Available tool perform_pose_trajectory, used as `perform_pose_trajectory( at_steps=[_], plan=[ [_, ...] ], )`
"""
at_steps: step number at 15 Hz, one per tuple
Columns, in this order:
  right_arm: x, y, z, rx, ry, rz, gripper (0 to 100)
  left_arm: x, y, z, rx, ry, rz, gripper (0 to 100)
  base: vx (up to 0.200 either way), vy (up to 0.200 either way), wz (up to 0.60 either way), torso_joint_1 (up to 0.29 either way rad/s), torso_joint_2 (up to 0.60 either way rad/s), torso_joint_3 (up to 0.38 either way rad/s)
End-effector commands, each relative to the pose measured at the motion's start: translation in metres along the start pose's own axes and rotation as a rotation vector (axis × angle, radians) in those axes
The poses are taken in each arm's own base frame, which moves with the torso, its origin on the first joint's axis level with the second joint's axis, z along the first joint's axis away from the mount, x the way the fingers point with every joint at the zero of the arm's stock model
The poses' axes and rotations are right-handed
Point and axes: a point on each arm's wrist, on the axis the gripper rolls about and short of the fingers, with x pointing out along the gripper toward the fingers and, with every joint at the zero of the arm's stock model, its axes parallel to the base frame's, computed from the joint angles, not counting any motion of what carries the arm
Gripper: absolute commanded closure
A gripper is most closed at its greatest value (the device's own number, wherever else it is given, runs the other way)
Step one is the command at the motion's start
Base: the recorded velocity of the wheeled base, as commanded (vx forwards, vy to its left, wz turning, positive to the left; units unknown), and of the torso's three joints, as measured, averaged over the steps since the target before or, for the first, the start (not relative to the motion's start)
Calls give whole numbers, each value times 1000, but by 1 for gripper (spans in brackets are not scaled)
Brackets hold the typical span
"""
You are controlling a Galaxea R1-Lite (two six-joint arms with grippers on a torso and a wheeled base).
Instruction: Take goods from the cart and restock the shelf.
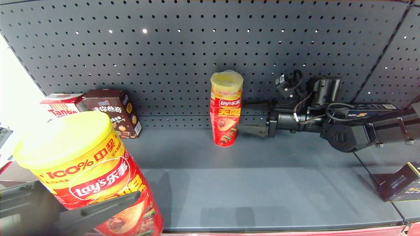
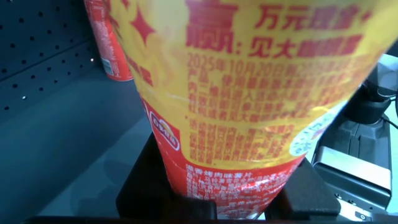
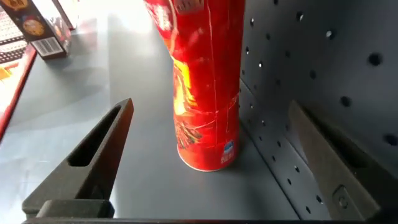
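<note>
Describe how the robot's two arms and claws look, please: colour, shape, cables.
The right arm is black, built of blocky links with a rounded joint. Black cables loop over its wrist. The right claw has two flat, tapering, dark grey fingers. The left claw has the same flat, dark shape, with broad, straight-edged sides.

The black left gripper (image 1: 92, 200) sat low and close, its two flat fingers (image 1: 98, 209) clamped on opposite sides of a red cylindrical snack can with a yellow plastic lid (image 1: 88, 177). The can stood tilted between the jaws, lid end well above them and its lower body pressed against the palm (image 2: 230, 202). The black right arm (image 1: 361, 131) lay stretched out roughly level. Its right gripper (image 1: 244, 117) had the jaws spread wide. A second red and yellow snack can (image 3: 205, 93) stood upright between the fingertips, touching neither.
</note>
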Motion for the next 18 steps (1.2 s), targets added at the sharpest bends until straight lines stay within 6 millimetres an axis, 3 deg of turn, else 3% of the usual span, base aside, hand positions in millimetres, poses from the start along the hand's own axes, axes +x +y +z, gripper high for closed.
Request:
perform_pose_trajectory(
  at_steps=[1,18],
  plan=[
    [9,-6,-11,10,8,6,0,0,0,1,3,-5,0,100,0,0,0,0,0,0],
    [64,-7,-27,-19,-22,52,0,-2,-1,3,7,-12,17,100,0,0,0,0,0,0]
  ],
)
